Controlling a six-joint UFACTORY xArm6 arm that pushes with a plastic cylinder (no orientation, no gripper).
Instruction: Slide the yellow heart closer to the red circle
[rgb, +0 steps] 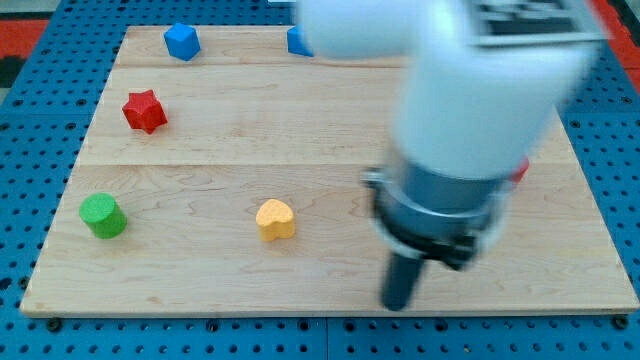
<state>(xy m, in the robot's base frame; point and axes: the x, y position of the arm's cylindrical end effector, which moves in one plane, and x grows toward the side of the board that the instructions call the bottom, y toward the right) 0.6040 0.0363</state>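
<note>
1. The yellow heart (275, 219) lies flat on the wooden board (330, 120), left of centre, towards the near edge.
2. My tip (398, 303) rests near the board's near edge, well apart from the heart and to its right. No jaws exist; the rod holds nothing.
3. The red circle (520, 170) shows only as a sliver at the right, mostly hidden behind the arm.
4. The heart appears small, rigid and light; expect easy sliding on smooth wood and a tendency to rotate under off-centre contact.
5. Recommended contact: the heart's left side, at mid-height, pushing right.
6. Other blocks: green cylinder (103, 215), red star (145, 110), two blue blocks (182, 41) along the far edge.
</note>
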